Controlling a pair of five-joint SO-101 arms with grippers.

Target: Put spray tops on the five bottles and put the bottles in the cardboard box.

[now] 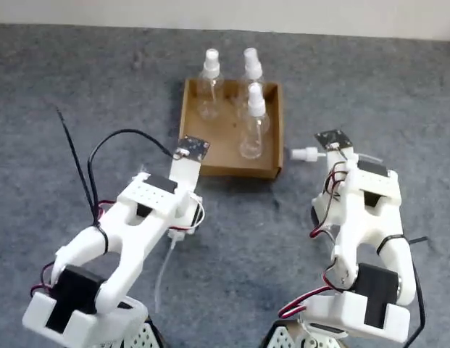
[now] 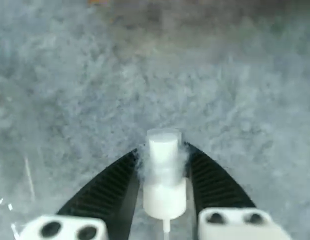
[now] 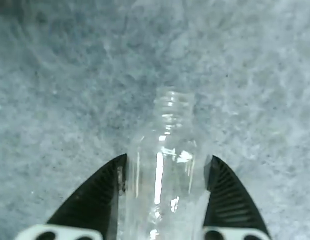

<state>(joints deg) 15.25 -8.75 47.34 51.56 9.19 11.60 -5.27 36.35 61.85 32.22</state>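
Left gripper (image 2: 162, 152): jaws pinching a white spray top (image 2: 164, 192) across its collar. Nozzle head points away from the wrist cam, dip tube (image 2: 166, 227) runs back toward the wrist. In the high view the tube trails under that arm

Right gripper (image 3: 168, 160): jaws pressed on the body of a clear uncapped bottle (image 3: 162, 200). Long axis runs along the gripper and the threaded neck (image 3: 172, 102) faces away from the wrist, over grey carpet (image 1: 101, 80)

Cardboard box (image 1: 214, 145) holds three capped bottles, two at the back (image 1: 210, 87) (image 1: 251, 76) and one nearer the front right (image 1: 255, 123). So I'd call it three done, fourth in hand

A loose spray top (image 1: 306, 154) lies on its side on the carpet between the box's right front corner and the right gripper. The right arm is nearer to it, probably the fifth top

Key relation: the left gripper sits at the box's front left edge and the right one just off the front right corner, well apart, both pointing roughly the same way. The tube end faces back at the left arm, not at the open neck. My read: one part has to be turned so tube and neck line up on one axis before they close the gap. The thin tube looks bendy, so it may miss the mouth

No readable print on bottles, tops or box
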